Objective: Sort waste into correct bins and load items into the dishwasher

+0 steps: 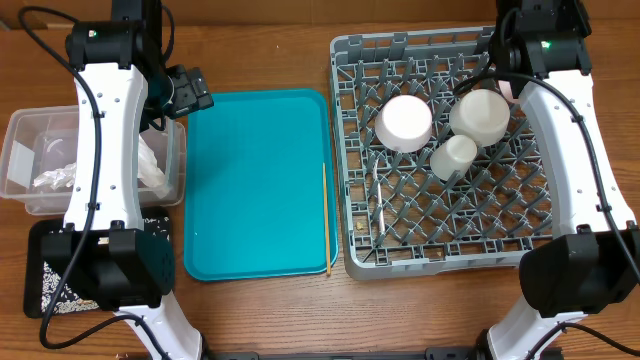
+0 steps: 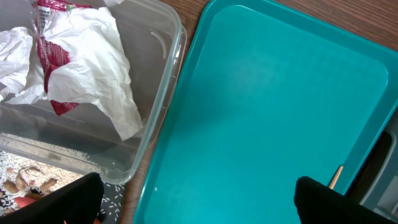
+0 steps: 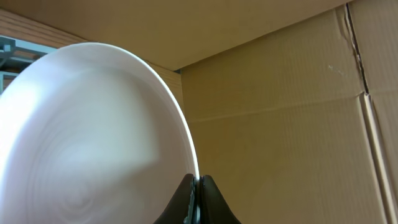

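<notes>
The right gripper (image 3: 198, 186) is clamped on the rim of a round pale plate (image 3: 93, 137), held on edge at the far corner of the grey lattice dish rack (image 1: 341, 150). It looks stiff, slippery and breakable, so the rim seems the best hold. The left gripper (image 2: 199, 196) gapes open.

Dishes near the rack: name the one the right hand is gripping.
The white plate, pinched at its rim by the shut right hand. The white bowl, the cream bowl and the small cup stand free in the grey dish rack.

Robot lab; cardboard backdrop (image 3: 280, 112), wooden table (image 1: 260, 320)
</notes>
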Robot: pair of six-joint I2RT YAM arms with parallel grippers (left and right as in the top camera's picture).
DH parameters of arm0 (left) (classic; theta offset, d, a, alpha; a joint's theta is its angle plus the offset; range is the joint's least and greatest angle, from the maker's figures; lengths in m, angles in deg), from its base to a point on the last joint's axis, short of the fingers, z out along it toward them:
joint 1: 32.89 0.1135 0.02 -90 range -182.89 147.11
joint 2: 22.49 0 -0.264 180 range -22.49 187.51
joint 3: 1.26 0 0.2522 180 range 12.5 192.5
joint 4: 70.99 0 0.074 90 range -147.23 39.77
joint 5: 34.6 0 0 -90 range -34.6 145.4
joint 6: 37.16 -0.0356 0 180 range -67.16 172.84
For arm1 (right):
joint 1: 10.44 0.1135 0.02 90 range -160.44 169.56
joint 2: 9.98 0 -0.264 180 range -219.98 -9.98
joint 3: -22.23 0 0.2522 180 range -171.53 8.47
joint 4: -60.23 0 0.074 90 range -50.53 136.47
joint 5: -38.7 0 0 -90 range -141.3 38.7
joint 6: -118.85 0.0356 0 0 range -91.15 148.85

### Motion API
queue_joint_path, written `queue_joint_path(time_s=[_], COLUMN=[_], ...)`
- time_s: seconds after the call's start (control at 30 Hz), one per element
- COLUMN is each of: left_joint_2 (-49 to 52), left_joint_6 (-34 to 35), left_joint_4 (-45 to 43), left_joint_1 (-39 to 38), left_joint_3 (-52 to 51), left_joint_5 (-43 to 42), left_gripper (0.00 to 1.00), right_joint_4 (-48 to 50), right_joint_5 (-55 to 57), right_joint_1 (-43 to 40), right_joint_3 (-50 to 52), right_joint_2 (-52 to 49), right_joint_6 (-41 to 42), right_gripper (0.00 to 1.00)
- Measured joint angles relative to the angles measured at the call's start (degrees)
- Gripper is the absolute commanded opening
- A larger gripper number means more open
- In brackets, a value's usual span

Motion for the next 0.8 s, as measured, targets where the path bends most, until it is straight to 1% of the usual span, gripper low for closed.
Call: queue_joint_path(time_s=[0.43,0.6,0.8], left_joint_2=[0.0,0.0,0.0], left_joint_6=[0.0,0.0,0.0], left_joint_4=[0.0,0.0,0.0], left_joint_1=[0.0,0.0,0.0], left_joint_3=[0.0,0.0,0.0], left_joint_5=[0.0,0.0,0.0], left_gripper=[1.00,1.00,1.00], right_joint_4=[-2.0,-2.5,-2.9], right_joint_5=[-0.5,-5.7,-8.2], right_joint_1=[2.2,2.6,4.0], right_joint_3=[0.0,0.0,0.0], right_joint_2=[0.0,0.0,0.0], right_joint_6=[0.8,0.9,0.5], right_gripper=[0.04,0.04,0.04])
